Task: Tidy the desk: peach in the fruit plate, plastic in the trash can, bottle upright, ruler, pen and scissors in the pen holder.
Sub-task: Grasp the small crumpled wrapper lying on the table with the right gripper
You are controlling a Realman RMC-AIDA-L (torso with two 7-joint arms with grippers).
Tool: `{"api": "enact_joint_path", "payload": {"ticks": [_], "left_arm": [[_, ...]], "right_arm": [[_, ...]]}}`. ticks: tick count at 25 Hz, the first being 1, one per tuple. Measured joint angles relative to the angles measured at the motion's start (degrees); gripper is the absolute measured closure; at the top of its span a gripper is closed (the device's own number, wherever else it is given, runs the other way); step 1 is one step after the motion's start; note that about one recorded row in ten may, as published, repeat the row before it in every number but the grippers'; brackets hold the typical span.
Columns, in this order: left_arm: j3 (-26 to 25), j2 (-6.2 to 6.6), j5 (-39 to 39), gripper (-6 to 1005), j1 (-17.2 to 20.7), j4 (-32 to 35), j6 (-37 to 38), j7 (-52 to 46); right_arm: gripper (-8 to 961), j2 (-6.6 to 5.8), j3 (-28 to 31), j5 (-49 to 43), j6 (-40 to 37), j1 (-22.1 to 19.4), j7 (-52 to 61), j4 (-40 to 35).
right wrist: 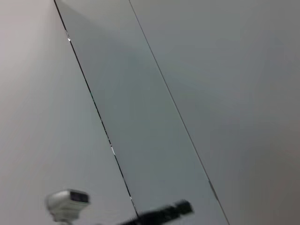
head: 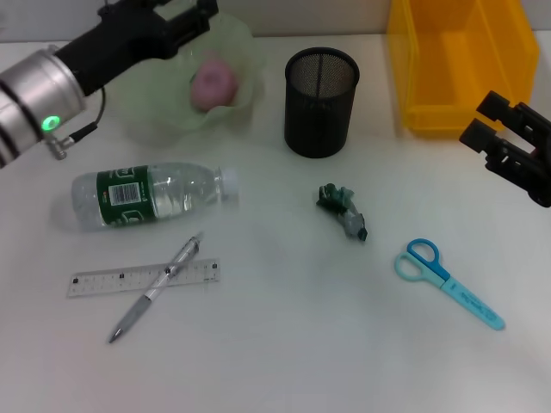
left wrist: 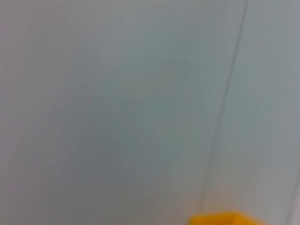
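A: What does the desk look like?

B: A plain white table [head: 284, 344] fills the head view; the wrist views show mostly pale wall, the left one catching an orange-yellow scrap [left wrist: 225, 219] at its lower edge.

A: And the arms?

B: The left gripper [head: 185, 13] reaches in from the upper left, over the far rim of the green plate [head: 155, 103]; its fingers are almost fully apart with nothing between them; the right gripper [head: 495, 120] hangs at the right edge, just in front of the yellow bin [head: 413, 77], fingers spread and empty.

A: Where are the things?

B: The peach [head: 213, 83] sits in the plate; the black mesh holder [head: 320, 101] stands upper centre; the bottle [head: 151, 195] lies on its side at left, long axis almost level, cap toward the right; below it the ruler [head: 103, 280] lies nearly level, and the pen [head: 155, 288] crosses over it, tip toward the lower left; the crumpled plastic [head: 343, 211] lies at centre; the scissors [head: 448, 282] lie at lower right, handles up-left, blades down-right.
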Motion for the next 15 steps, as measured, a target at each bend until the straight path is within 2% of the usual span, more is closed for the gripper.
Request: {"api": "enact_joint_path", "payload": {"ticks": [2,4,5,7,8,9,10,15], "left_arm": [[-2.8,0.57,0.3,243,1.7,0.0,9.5,-1.6],[-3.0,1.08,0.5,243,2.4,-0.2,13.3,-1.9],[-2.8,1.79,1.0,243,3.0,-0.3,16.6,-2.2],[-2.8,1.79,1.0,243,3.0,-0.3,16.6,-2.2],[-2.5,2.29,1.7,243,3.5,-0.4,18.7,-2.4],[-2.4,3.15,6.6,243,4.9,-0.4,24.6,-2.6],[-2.6,3.27,9.3,243,5.6,-0.2,26.8,-2.3],[-2.5,3.12,20.3,243,7.9,0.3,33.1,1.3]], "right_arm": [[177,0.0,0.0,0.0,0.1,-0.1,-0.2,0.1],[177,0.0,0.0,0.0,0.2,-0.1,-0.2,0.2],[177,0.0,0.0,0.0,0.2,-0.1,-0.2,0.2],[177,-0.07,0.0,0.0,0.2,-0.2,-0.3,0.2],[177,-0.14,0.0,0.0,0.2,-0.2,-0.3,0.2],[177,-0.22,0.0,0.0,0.2,-0.3,-0.3,0.1],[177,-0.28,0.1,0.0,0.2,-0.4,-0.3,0.0],[177,-1.09,0.6,0.0,0.8,-1.0,0.1,-0.5]]}}
